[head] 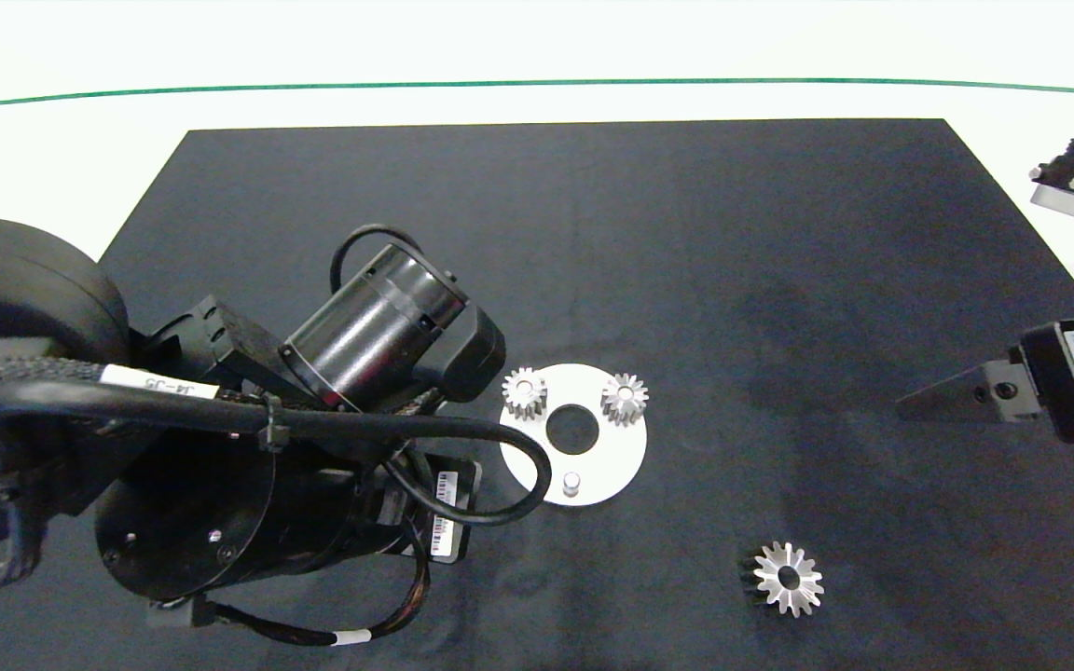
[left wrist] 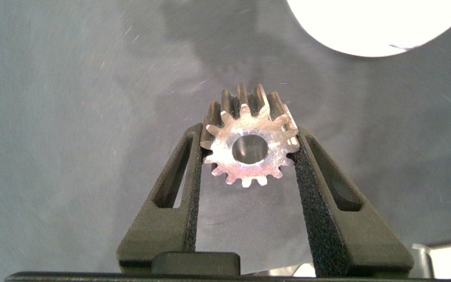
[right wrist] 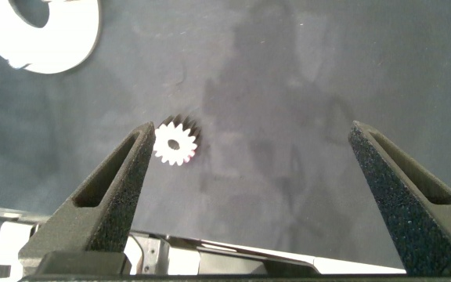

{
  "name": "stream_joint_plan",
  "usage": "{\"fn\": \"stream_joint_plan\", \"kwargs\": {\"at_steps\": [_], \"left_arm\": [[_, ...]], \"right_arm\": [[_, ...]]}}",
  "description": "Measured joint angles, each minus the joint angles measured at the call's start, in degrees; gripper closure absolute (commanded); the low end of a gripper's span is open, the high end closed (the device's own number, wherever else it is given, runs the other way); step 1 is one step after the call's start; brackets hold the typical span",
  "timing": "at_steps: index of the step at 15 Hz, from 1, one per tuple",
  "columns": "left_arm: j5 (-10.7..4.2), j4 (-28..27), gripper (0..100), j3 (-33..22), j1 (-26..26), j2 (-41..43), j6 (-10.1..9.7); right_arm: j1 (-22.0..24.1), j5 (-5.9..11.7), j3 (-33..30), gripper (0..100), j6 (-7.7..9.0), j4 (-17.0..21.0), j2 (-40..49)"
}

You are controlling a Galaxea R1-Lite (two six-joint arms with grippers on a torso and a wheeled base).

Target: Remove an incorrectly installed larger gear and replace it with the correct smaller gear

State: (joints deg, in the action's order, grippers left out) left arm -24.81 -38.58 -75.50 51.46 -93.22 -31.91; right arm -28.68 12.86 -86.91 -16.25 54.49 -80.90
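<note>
The left end effector (left wrist: 247, 157) has its two grey fingers closed tight on the smaller gear (left wrist: 249, 146), pads pressing the teeth on either side, the centre hole facing the wrist camera and the dark mat (head: 593, 233) below it. In the head view that arm reaches in from the left and its bulk hides the grip itself (only the wrist camera shows it), just beside the white round plate (head: 607, 466). The plate lies on the mat near the middle of the tabletop, with a big hole in its centre; two short-toothed gears sit on it, one (head: 526, 391) on the side toward the left arm and one (head: 624, 399) on the opposite side, and a bare peg (head: 571, 483) stands on the near edge. The larger gear (head: 788, 579) lies flat on the mat, off the plate, toward the near right. The right end effector (right wrist: 249, 204) hangs wide open, empty, well apart from the plate at the right edge of the mat.
</note>
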Motion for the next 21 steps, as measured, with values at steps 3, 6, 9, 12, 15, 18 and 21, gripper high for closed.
{"fn": "stream_joint_plan", "kwargs": {"at_steps": [3, 6, 9, 12, 15, 18, 21], "left_arm": [[0.00, -0.1, 87, -2.0, 0.5, -0.2, 4.08], [0.00, -0.1, 87, -2.6, 1.1, -0.8, 7.50], [-0.02, -0.2, 87, -4.4, 2.3, -2.2, 8.22], [-0.13, -0.6, 87, -8.0, 4.4, -4.5, 8.19], [-0.16, -5.1, 87, -12.4, 6.1, -6.7, 8.17], [-0.13, -6.9, 87, -17.4, 6.8, -9.2, 9.13], [-0.18, -7.0, 87, -19.8, 6.9, -11.7, 9.42]], "right_arm": [[-1.5, 0.44, 1.0, 0, 0.02, 0.0, 1.6], [-1.4, 0.59, 1.3, 0, 0.13, 0.1, 2.2], [1.5, 0.69, 1.3, 0, 1.84, 0.1, 2.6], [7.8, 0.65, 1.5, 0, 4.73, 0.1, 3.0], [12.3, 0.33, 2.2, 0, 7.50, 0.0, 3.9], [15.5, 0.12, 2.6, 0, 8.95, 0.0, 4.8], [16.2, 0.06, 2.8, 0, 9.29, 0.0, 5.9]]}}
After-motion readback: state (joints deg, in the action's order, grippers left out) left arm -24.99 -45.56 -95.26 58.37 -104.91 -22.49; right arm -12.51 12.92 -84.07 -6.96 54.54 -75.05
